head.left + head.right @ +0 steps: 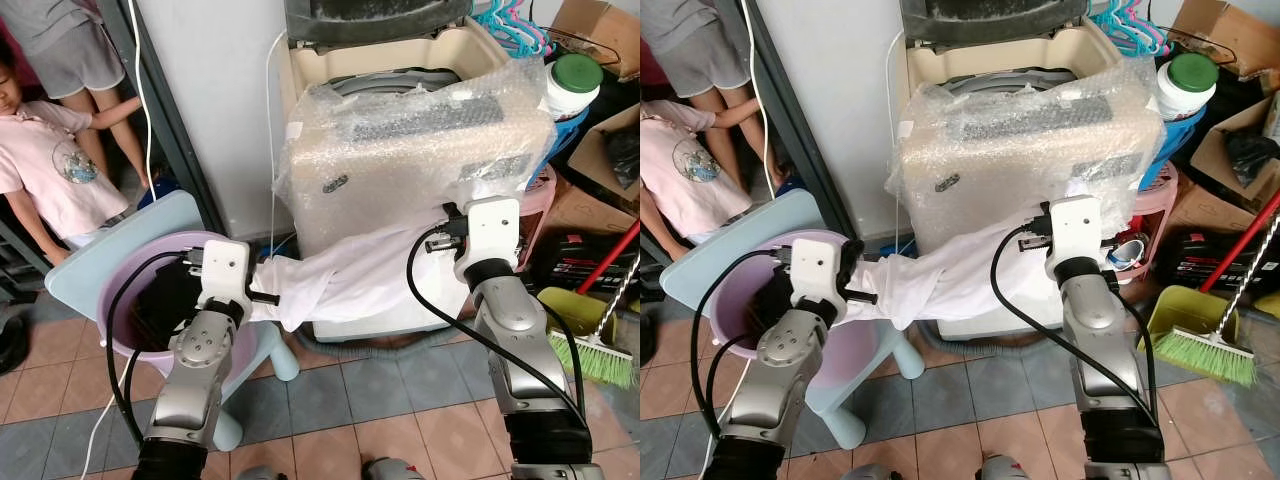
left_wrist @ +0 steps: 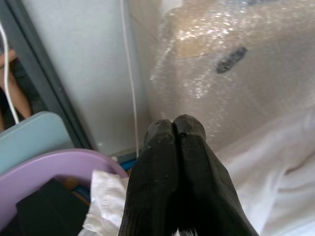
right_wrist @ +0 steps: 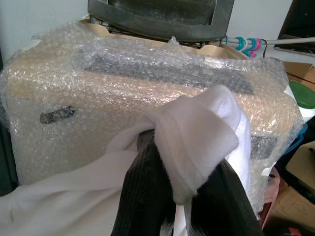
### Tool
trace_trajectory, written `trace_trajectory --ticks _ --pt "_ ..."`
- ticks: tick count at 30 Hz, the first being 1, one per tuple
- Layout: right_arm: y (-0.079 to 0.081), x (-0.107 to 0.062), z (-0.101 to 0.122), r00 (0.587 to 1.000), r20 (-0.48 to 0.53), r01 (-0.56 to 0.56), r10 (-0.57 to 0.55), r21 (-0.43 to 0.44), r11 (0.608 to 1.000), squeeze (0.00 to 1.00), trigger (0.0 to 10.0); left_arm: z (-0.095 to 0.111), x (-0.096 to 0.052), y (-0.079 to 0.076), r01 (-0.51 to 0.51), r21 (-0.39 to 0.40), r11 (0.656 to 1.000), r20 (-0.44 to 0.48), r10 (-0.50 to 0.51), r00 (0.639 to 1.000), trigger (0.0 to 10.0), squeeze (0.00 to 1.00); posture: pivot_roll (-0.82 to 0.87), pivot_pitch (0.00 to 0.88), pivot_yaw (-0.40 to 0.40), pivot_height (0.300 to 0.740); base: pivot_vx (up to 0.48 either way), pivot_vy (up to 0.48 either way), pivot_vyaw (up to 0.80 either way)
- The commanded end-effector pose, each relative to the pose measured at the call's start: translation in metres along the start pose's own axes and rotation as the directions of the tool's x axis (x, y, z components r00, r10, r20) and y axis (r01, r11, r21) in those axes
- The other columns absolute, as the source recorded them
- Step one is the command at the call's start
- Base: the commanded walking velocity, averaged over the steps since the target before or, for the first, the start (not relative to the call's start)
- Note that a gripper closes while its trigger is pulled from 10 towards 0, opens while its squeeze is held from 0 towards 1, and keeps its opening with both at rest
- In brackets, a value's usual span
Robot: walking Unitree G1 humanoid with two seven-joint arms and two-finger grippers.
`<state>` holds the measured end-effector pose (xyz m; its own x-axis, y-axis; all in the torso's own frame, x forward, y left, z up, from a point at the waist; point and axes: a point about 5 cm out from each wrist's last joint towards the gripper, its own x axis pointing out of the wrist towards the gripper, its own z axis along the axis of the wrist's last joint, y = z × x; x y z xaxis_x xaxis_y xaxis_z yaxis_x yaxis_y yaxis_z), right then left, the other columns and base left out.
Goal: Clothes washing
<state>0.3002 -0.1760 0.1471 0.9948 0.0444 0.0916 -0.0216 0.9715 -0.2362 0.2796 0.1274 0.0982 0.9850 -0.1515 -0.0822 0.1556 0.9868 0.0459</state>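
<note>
A white garment [image 1: 340, 275] hangs stretched between my two grippers in front of the washing machine [image 1: 400, 130], which is wrapped in bubble wrap with its lid up. My right gripper [image 3: 182, 162] is shut on a folded edge of the garment, up against the machine's front. My left gripper [image 1: 268, 297] is shut on the garment's other end, just beside the purple basin [image 1: 130, 290]. In the left wrist view its fingertips [image 2: 162, 129] are pressed together, with white cloth [image 2: 103, 201] beside them. Dark clothes [image 1: 165, 305] lie in the basin.
The basin rests on a light blue stool [image 1: 95, 255]. Two people [image 1: 50, 160] stand at the left by a dark door frame. Right of the machine are a green-lidded jar [image 1: 572, 85], hangers [image 1: 510, 25], cardboard boxes [image 1: 590, 30] and a green broom [image 1: 600, 355].
</note>
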Motion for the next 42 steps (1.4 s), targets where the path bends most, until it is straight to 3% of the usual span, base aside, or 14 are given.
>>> trace_trajectory --ticks 1,15,23,27,34,42 --pt "-0.002 0.004 0.012 0.998 0.055 0.019 -0.019 -0.005 1.0 0.0 10.0 0.002 0.001 0.008 -0.033 0.003 0.999 0.012 0.033 0.999 10.0 0.0 -0.08 0.0 0.105 0.74 0.0 0.0 0.0" --pt "0.001 0.003 0.012 0.998 0.059 0.009 -0.009 0.001 1.0 0.0 10.0 0.001 0.0 0.011 -0.048 0.001 0.999 0.006 0.048 0.999 10.0 0.0 -0.07 0.0 0.108 0.74 0.0 -0.406 -0.03" --pt "0.004 0.003 0.013 0.998 0.061 -0.009 0.009 0.005 1.0 0.0 10.0 0.003 0.002 0.025 -0.172 0.027 0.985 0.015 0.172 0.985 10.0 0.0 -0.07 0.0 0.108 0.74 0.0 0.0 0.0" --pt "0.011 0.004 0.017 0.991 0.091 -0.093 0.093 -0.001 0.996 0.0 10.0 0.005 0.001 0.034 -0.213 0.01 0.977 0.031 0.213 0.977 10.0 0.0 -0.07 0.0 0.11 0.74 0.0 0.0 0.0" --pt "0.018 0.008 0.035 0.96 0.173 -0.214 0.222 -0.063 0.975 0.0 10.0 0.004 -0.001 0.039 -0.247 0.017 0.969 0.027 0.246 0.969 10.0 0.0 -0.07 0.0 0.114 0.74 0.378 0.0 0.53" --pt "0.008 0.014 0.037 0.974 0.165 -0.147 0.153 -0.047 0.988 0.0 10.0 0.001 -0.003 0.036 -0.233 0.011 0.972 0.019 0.233 0.972 10.0 0.0 -0.07 0.0 0.114 0.74 0.48 0.0 0.06"
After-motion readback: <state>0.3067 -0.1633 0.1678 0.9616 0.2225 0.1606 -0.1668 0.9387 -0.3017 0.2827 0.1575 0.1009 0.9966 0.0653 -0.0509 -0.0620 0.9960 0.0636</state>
